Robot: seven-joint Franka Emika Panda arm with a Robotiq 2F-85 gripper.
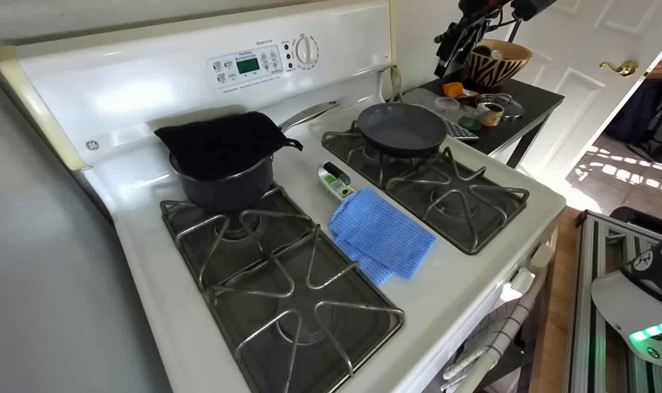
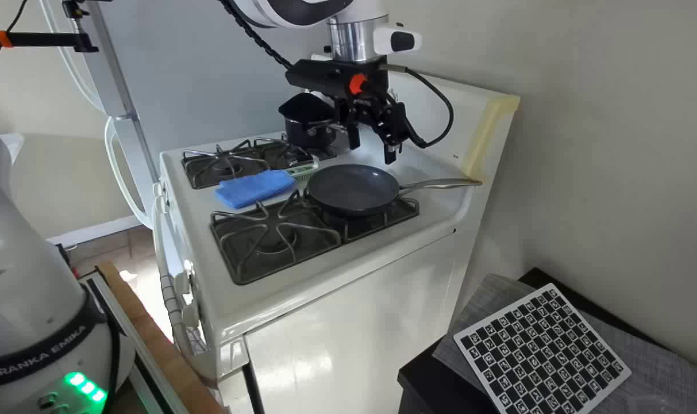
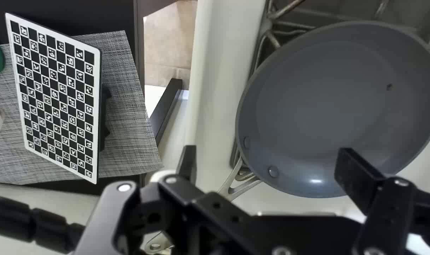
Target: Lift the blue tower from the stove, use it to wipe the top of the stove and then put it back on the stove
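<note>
Nearest in the wrist view, the gripper (image 3: 267,163) has its black fingers (image 3: 189,161) spread well apart with nothing between them; in an exterior view it hangs above the rear of the stove (image 2: 325,264), near the frying pan (image 3: 331,106) and well apart from the blue towel (image 1: 382,232) it is meant to lift. That towel lies folded on the flat white strip between the two burner grates (image 1: 361,307), probably because this gives it a level seat that the bars would not. Since the task both begins and ends with it on the stove, its place alone does not settle the stage. Against its edge, or perhaps partly under it, lies a green-and-white tool (image 1: 332,182), maybe a brush, handy for cleaning.

Behind the towel, at the rear of a grate, stands a saucepan (image 1: 227,191), its mouth largely covered by a black cloth-like piece (image 1: 221,143), so whatever is inside cannot be seen. The frying pan sits at the rear of the opposite grate; its grey floor shows only a dark speck (image 3: 389,86), and its handle (image 2: 440,183) points to the back panel (image 1: 178,87), likely to keep it out of the wiping path.

Further out, a dark side table (image 1: 543,99) carries a patterned bowl (image 1: 491,73) holding a few rounded items (image 1: 497,54) too small to name, and a checkered board (image 2: 543,351) rests over a grey mat (image 2: 653,356), presumably for calibration
</note>
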